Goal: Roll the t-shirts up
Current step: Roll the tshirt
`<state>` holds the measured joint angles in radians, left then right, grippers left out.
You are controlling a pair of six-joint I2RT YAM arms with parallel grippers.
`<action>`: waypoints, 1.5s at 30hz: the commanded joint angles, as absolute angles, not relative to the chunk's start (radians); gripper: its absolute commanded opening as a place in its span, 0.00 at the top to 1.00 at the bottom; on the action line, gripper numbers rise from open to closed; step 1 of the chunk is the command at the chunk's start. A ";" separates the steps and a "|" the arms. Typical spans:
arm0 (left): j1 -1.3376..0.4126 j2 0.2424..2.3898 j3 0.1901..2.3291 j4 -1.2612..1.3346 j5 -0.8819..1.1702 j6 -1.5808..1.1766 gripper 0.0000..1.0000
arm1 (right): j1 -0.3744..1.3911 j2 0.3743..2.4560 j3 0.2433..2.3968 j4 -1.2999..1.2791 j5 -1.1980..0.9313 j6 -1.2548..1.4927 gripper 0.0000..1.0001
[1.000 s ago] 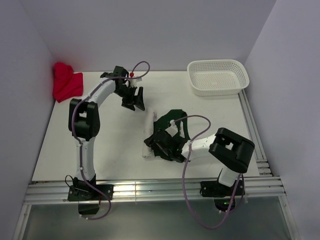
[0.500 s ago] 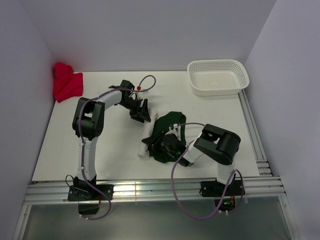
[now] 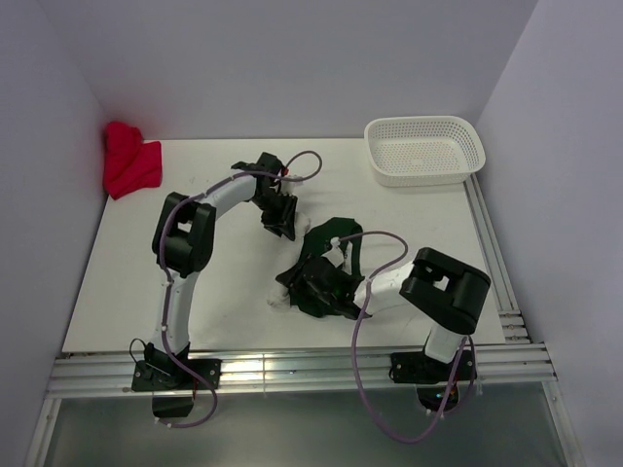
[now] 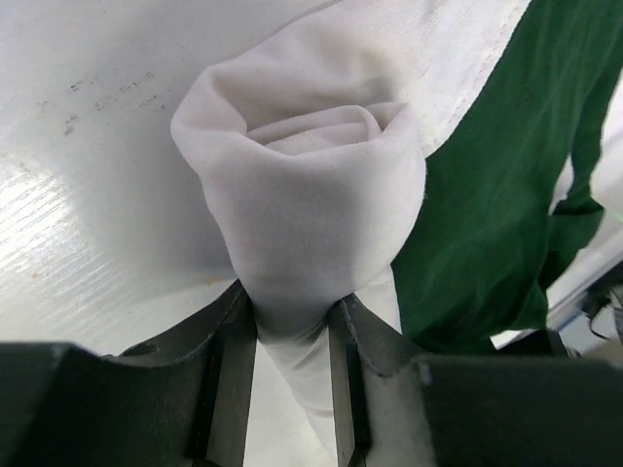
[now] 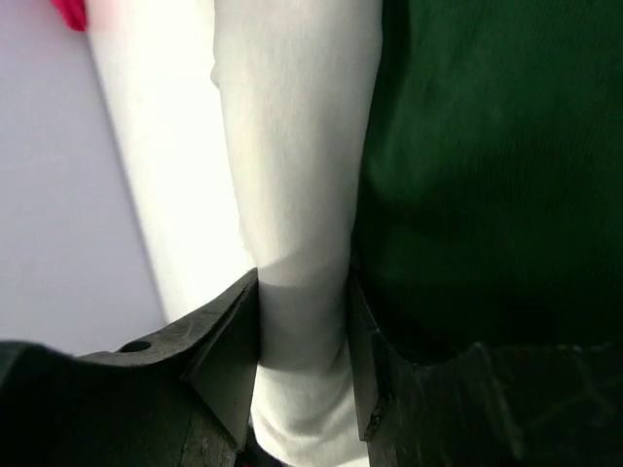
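Grip at two places on one rolled shirt

Red cloth (image 3: pixel 129 163) lay bunched in the far left corner of the counter (image 3: pixel 117 282). Toward the middle, the left gripper (image 4: pixel 292 321) pinched the far end of the off-white t-shirt (image 4: pixel 311 214), which lay on the counter rolled into a tube, both fingers pressed into the cloth. The right gripper (image 5: pixel 302 311) clamped the same roll closer to its near end. The green t-shirt (image 5: pixel 487 175) lay crumpled against the roll's right side. A white basket (image 3: pixel 425 149) sat at the far right.
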<state>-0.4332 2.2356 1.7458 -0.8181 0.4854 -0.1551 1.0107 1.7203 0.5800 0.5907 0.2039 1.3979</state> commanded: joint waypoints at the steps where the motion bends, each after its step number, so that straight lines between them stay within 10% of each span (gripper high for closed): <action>1: -0.445 2.266 1.756 -0.784 0.209 -0.127 0.75 | 1.089 1.697 0.609 0.333 0.210 1.342 0.55; 45: -0.505 2.290 1.805 -0.854 0.057 -0.107 0.70 | 1.335 1.408 0.938 -0.436 0.472 1.308 0.50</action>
<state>-0.5106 2.2364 1.8149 -0.9489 0.2607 -0.1516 1.3327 1.4601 0.8249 -0.2722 0.3634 1.2991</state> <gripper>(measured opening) 0.357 0.493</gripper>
